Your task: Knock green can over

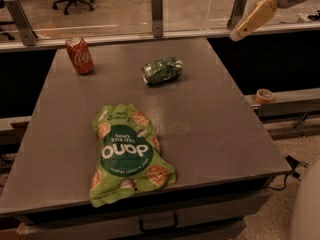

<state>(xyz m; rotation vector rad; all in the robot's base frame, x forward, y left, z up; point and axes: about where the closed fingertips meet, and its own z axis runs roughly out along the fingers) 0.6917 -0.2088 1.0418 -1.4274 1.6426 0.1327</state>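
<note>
The green can (pixel 162 70) lies on its side on the grey table (pixel 215 119), towards the back middle, its silver end facing left. My gripper (pixel 250 21) is raised at the upper right, above the table's far right corner and well clear of the can, with a pale finger (pixel 254 18) pointing down and left.
A red cola can (pixel 80 55) stands upright at the back left. A flat green chip bag (pixel 127 154) lies at the front middle. A glass barrier with metal posts (pixel 157 14) runs behind the table. A tape roll (pixel 264 95) sits on a ledge to the right.
</note>
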